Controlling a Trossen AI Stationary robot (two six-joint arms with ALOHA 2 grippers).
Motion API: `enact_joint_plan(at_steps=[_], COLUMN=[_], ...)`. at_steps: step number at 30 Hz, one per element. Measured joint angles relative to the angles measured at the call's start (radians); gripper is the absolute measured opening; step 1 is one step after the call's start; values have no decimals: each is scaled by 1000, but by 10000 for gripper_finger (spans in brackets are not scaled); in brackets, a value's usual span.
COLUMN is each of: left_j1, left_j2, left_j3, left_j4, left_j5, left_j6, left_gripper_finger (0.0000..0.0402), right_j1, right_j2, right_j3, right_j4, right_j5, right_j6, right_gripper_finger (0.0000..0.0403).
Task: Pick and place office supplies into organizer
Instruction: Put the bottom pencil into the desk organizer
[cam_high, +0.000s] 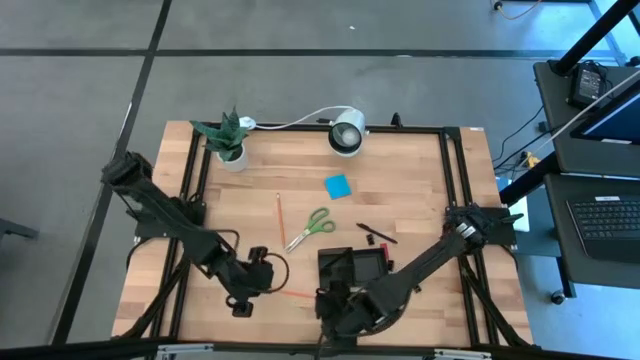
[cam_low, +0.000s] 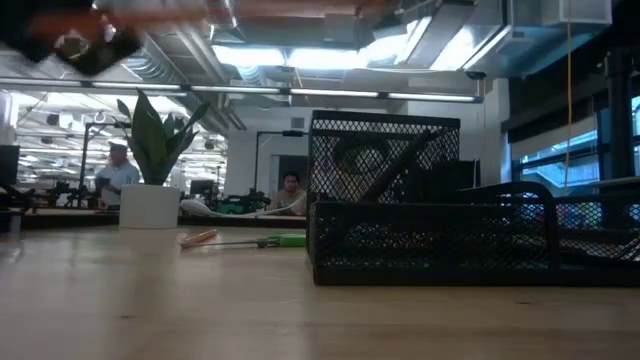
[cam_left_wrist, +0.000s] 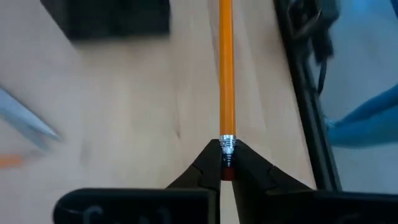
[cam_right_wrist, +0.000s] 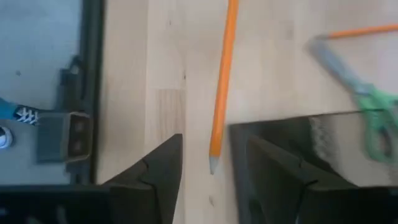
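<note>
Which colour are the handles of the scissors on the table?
Green. The scissors show it best in the high view; the right wrist view shows the handles too.

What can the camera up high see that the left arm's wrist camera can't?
Only the high view shows the potted plant, the white lamp, the blue sticky-note pad, both arms and the right gripper by the organizer.

Only the left wrist view shows the left gripper shut on the eraser end of an orange pencil.

Both show the wooden table, that pencil and the scissors, which are only a blur in the wrist view.
</note>
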Motion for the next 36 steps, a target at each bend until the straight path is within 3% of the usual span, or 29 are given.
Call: enact_joint_plan(at_steps=[8,12,19,27,36], left_j1=[101,174,283,359,398], left_j2=[-39,-39,-38,-35,88], left_j3=[195,285,389,435,509], left_j4=[-267,-428,-610,-657,-804], left_j5=[-39,2,112,151,195], left_j6=[146,161,163,240,270], left_gripper_finger=[13,13,13,12,12], right_j1=[20,40,88,95,95], right_j2=[-126,-173,-236,-387,-636], right_j3=[16,16,-17,-289,-686], right_j4=[-137,-215,-316,-252,144], right_j5=[3,23,169,163,160], right_j6=[6,49,153,269,292], right_gripper_finger=[177,177,177,177,177])
